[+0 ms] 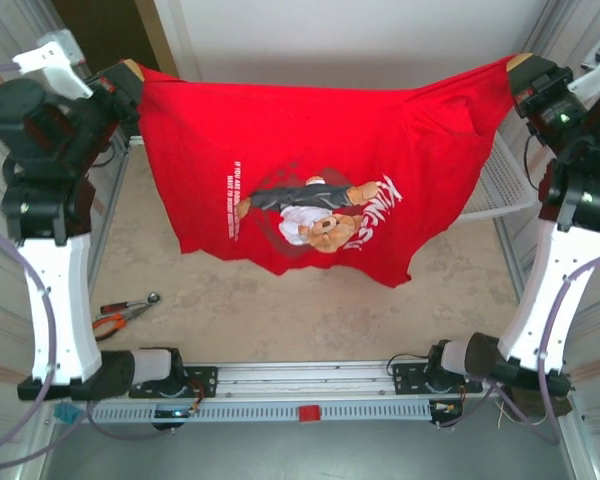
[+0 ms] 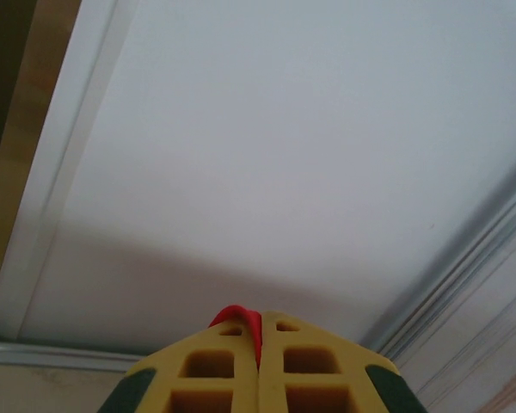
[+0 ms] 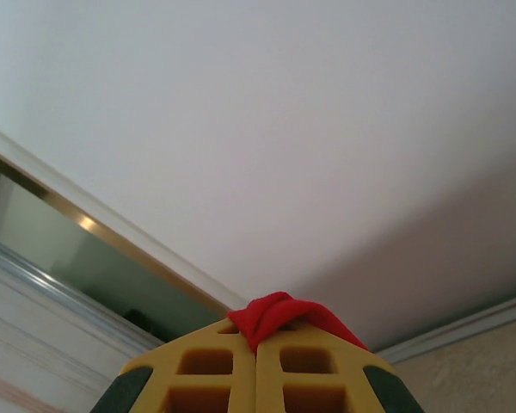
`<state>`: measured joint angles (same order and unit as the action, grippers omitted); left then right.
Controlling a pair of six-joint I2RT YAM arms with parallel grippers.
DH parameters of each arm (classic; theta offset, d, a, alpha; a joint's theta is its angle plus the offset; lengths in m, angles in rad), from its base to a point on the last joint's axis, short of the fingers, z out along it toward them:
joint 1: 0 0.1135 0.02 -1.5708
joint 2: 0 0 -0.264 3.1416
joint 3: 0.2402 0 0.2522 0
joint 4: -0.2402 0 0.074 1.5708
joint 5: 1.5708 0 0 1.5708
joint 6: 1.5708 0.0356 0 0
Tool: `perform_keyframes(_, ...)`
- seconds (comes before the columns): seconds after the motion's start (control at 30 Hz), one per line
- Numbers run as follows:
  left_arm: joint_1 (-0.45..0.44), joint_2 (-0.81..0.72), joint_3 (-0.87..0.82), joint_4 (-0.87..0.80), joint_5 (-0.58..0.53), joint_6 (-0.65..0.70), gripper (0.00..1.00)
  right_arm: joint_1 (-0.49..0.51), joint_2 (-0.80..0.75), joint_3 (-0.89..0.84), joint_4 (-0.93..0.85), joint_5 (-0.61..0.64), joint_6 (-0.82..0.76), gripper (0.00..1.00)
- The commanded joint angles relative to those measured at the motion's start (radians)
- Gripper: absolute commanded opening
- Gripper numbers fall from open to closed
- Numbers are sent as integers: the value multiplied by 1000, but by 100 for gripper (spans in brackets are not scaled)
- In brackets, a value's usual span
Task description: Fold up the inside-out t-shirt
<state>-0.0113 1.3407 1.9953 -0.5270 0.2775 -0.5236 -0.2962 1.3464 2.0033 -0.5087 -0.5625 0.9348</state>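
— Left claw (image 1: 128, 78) first: what do we have there?

— We see it clenched on the upper left corner of the red t-shirt (image 1: 320, 150), raised high at the far left. From the left wrist, its yellow fingers (image 2: 211, 366) are pressed together with a small tongue of red cloth pinched in the seam between them.

— And the right claw (image 1: 520, 68)?

— It too is clamped on the t-shirt, at the opposite top corner on the far right. From the right wrist we see a fold of red bunched over the closed fingertips.

— So where does the shirt sit?

— It hangs spread between our two claws like a banner, its top edge sagging a little in the middle and its lower edge hanging over the table (image 1: 280, 300). We cannot tell whether the lowest point touches the surface. The bear print (image 1: 320, 215) faces the top camera, turned sideways.

— Anything around it or in the way?

— A white mesh basket (image 1: 495, 180) stands at the right far side, and the shirt's right part covers its left end. Orange-handled pliers (image 1: 115, 322) lie on the table near our left arm, with a small metal tool just beside them, well apart from the cloth. A white wall (image 1: 360, 40) rises behind the shirt.
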Motion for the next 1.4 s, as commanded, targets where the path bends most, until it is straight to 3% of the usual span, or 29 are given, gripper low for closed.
perform_keyframes(0.0,24,150,-16,60,37,-22,0,49,127,12,85,15,3,0)
perform_keyframes(0.17,28,352,207,77,63,-69,0,136,342,341,16,54,-26,0)
perform_keyframes(0.27,28,454,416,48,93,-129,0,145,481,640,-66,56,10,0)
perform_keyframes(0.33,27,485,510,49,116,-168,0,138,512,722,-48,45,62,0)
perform_keyframes(0.5,27,412,486,56,132,-190,0,124,395,601,-13,39,65,0)
perform_keyframes(0.67,27,213,178,114,148,-194,0,126,142,260,39,67,-1,0)
perform_keyframes(0.83,26,31,-66,151,153,-207,0,99,-60,52,60,74,-21,0)
perform_keyframes(1.07,25,-58,-22,107,128,-202,0,34,-127,106,52,39,7,0)
perform_keyframes(1.2,25,-19,68,73,123,-201,0,29,-75,187,54,23,24,0)
perform_keyframes(1.37,25,61,37,74,134,-191,0,51,7,144,76,31,16,0)
